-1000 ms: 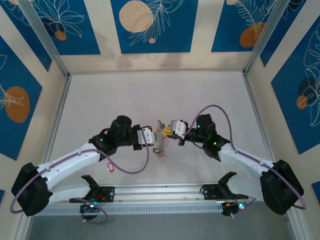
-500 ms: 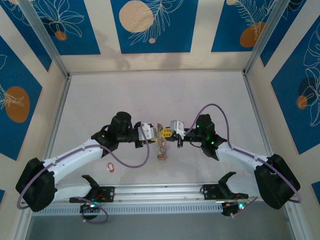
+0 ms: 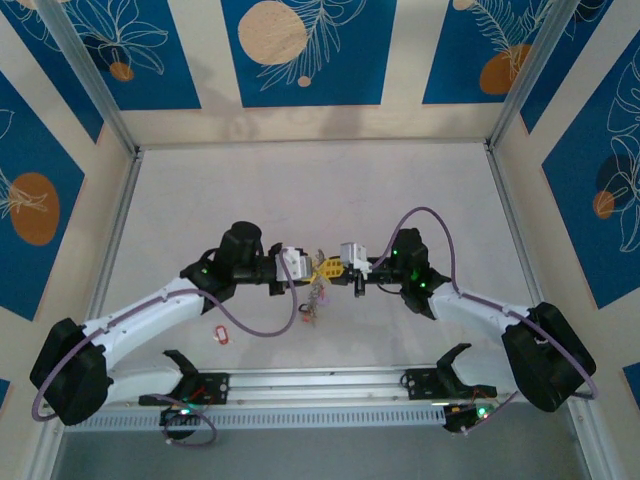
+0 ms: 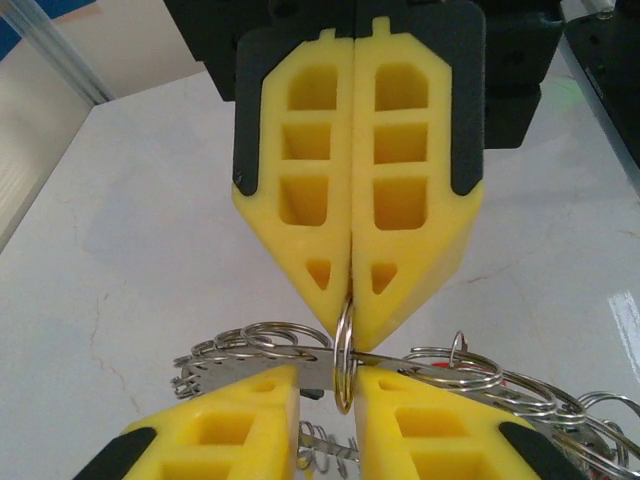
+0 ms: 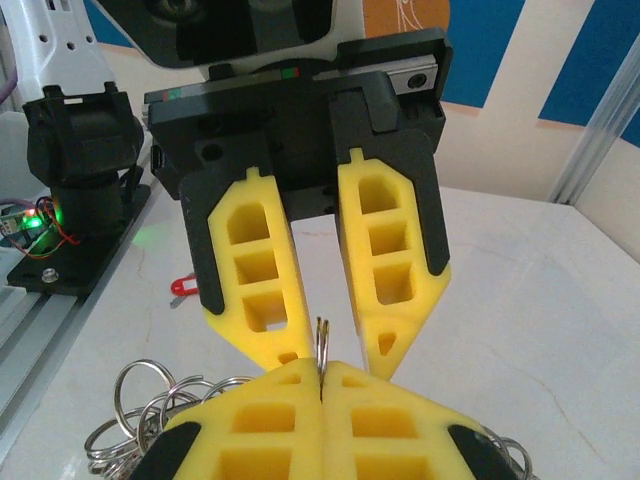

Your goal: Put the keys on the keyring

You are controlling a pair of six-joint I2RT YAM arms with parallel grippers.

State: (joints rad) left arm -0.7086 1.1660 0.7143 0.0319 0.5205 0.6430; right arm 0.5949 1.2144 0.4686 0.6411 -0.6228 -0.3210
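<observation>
The flat grey metal keyring is hanging in the air at the middle of the overhead frame, between the two arms. A bunch of thin wire split rings is dangling around it. The right gripper is pinching a small upright wire ring by its edge, with its yellow jaws pressed fully together on it. The left gripper is facing it. Its jaws are standing only narrowly apart, one on each side of that same ring, and I am not seeing them touching it.

I am judging the bunch to be light and hard but loose, so it is likely to twist and slip against smooth jaws. The flat grey band is probably offering the best hold, because the round wire is thin and springy.

The only holder here is the keyring itself, and it is already carrying many rings. One small key with a red plastic tag is lying on the pale surface at the lower left of the overhead frame, well apart from the bunch.
</observation>
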